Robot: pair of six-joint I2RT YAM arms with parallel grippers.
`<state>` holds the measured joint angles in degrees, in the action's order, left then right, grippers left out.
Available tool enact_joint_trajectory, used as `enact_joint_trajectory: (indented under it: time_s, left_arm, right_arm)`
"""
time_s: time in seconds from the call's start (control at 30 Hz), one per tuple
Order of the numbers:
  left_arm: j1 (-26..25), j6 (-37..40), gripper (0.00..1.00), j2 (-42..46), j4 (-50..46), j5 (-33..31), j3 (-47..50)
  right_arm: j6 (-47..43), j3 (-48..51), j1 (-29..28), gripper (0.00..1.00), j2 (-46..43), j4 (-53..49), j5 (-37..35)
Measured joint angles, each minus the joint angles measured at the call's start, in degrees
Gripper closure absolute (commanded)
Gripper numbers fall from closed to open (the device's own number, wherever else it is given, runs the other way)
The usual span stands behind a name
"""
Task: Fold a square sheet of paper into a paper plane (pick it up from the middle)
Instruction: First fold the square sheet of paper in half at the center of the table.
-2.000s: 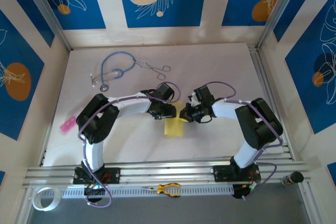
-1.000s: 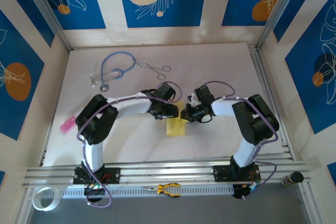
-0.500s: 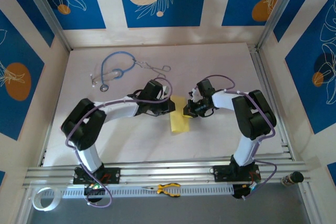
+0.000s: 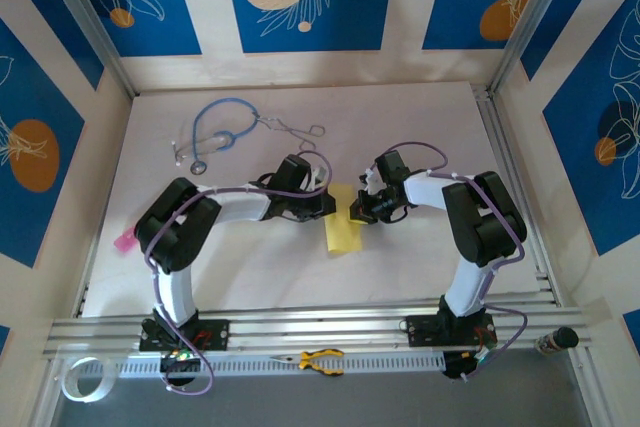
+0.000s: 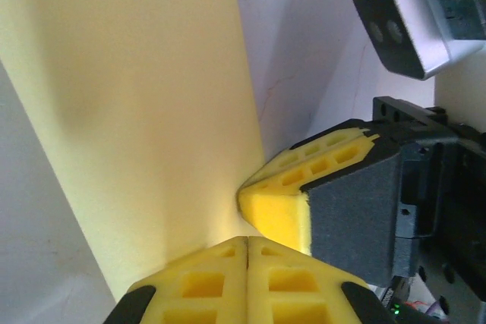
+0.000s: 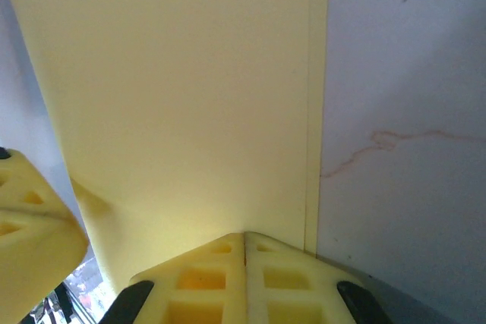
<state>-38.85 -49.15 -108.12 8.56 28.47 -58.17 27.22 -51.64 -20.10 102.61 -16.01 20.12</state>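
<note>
The square sheet of paper [image 4: 342, 234], pale yellow and folded into a narrow strip, lies flat on the white table between the two arms. It spreads away from the fingers in the left wrist view [image 5: 137, 104] and in the right wrist view [image 6: 182, 96], where a doubled edge runs along its right side. My left gripper [image 4: 328, 204] is shut, its tips [image 5: 247, 242] at the strip's left edge, about midway along. My right gripper [image 4: 356, 212] is shut too, its tips [image 6: 244, 237] at the right edge, about midway along, a finger's width from the left one. No paper shows between either pair of jaws.
A blue stethoscope [image 4: 215, 132] and metal forceps [image 4: 297, 129] lie at the back left. A small pink object [image 4: 126, 239] sits at the left edge. Yellow-handled pliers [image 4: 320, 359] and a tape roll [image 4: 80, 377] lie beyond the front rail.
The left gripper has gone from open to shut and reached in beside the right one. The paper now lies a little further right. The left arm's elbow has swung right.
</note>
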Motion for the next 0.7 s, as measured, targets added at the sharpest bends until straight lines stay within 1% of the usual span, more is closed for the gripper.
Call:
enact_joint_trajectory:
  time_s: [0.23, 0.47, 0.6, 0.7]
  left_arm:
    - [0.0, 1.8, 1.0, -1.6, 0.0, -1.5, 2.6]
    - [0.1, 3.1, 1.0, -1.7, 2.4, -1.6, 4.2]
    - [0.1, 3.0, 1.0, -1.4, 2.3, -1.6, 4.2]
    - [0.1, 1.5, 1.0, -0.4, 0.9, -1.4, 4.2]
  right_arm:
    - [0.0, 0.0, 0.0, 1.0, 0.0, -0.1, 0.0]
    - [0.0, -0.1, -0.1, 1.0, 0.0, -0.3, -0.3]
    - [0.0, -0.1, -0.1, 1.0, 0.0, -0.3, -0.4]
    - [0.0, -0.1, -0.1, 1.0, 0.0, -0.3, -0.4]
